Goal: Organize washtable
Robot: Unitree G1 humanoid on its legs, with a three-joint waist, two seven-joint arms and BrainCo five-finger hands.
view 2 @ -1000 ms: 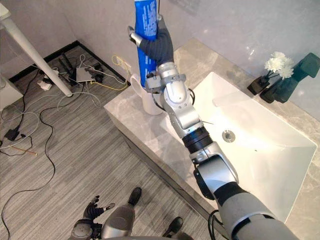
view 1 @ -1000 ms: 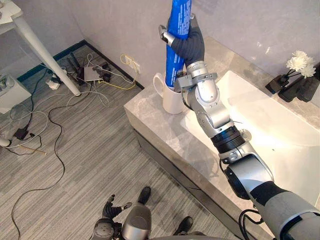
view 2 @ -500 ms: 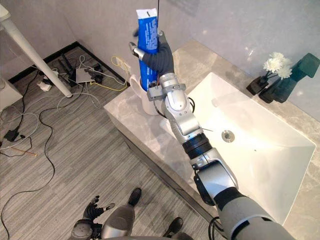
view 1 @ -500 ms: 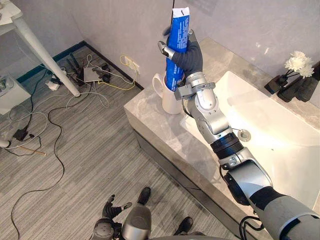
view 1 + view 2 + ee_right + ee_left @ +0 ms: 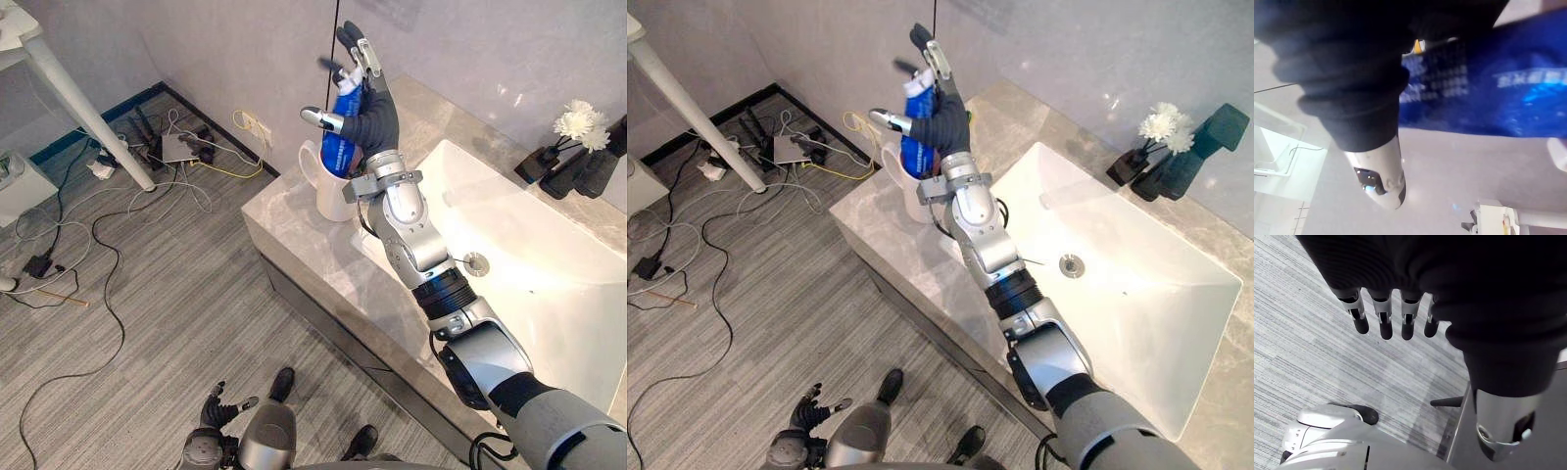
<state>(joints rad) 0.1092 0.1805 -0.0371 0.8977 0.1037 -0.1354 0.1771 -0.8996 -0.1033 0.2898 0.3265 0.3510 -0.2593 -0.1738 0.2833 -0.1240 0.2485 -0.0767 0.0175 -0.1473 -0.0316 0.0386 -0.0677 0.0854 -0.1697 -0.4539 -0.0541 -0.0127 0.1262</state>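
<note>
Fingers (image 5: 361,54) of the right hand (image 5: 369,110) are spread wide by the blue tube (image 5: 340,147), upright in the white mug (image 5: 333,199) at the counter's (image 5: 294,240) left end. Left hand (image 5: 1449,279) hangs low, fingers relaxed.

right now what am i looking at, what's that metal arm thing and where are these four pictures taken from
It is a humanoid robot at a washstand. Two pictures come from cameras in its head, looking down; two from its wrists, close to each hand. On the grey stone counter stands a white mug beside the white sink, white flowers by the wall. The right hand is open, fingers spread, by a blue toothpaste tube standing in the mug. The left hand hangs open near the floor, holding nothing.
</note>
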